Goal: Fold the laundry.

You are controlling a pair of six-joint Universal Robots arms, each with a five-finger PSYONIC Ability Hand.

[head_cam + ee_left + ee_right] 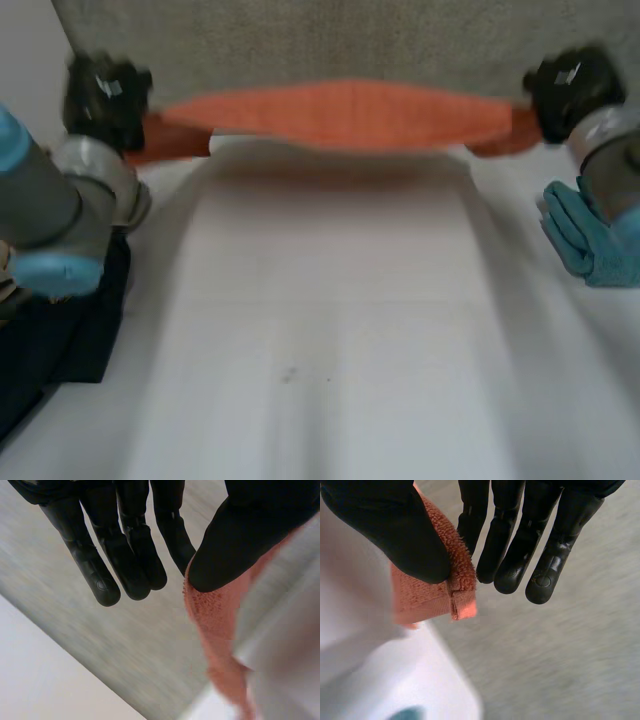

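**Head view: orange towel strung up, no fold laid yet**

The orange towel [340,112] sags in a band over the far edge of the white table [330,330], apparently lifted off it. No finished fold shows. Laying it down and folding it look still to do, and a teal cloth [590,240] and a dark cloth [60,340] wait at the table's sides. The left hand [105,100] and right hand [572,88] each pinch one towel end between thumb and finger, other fingers straight.
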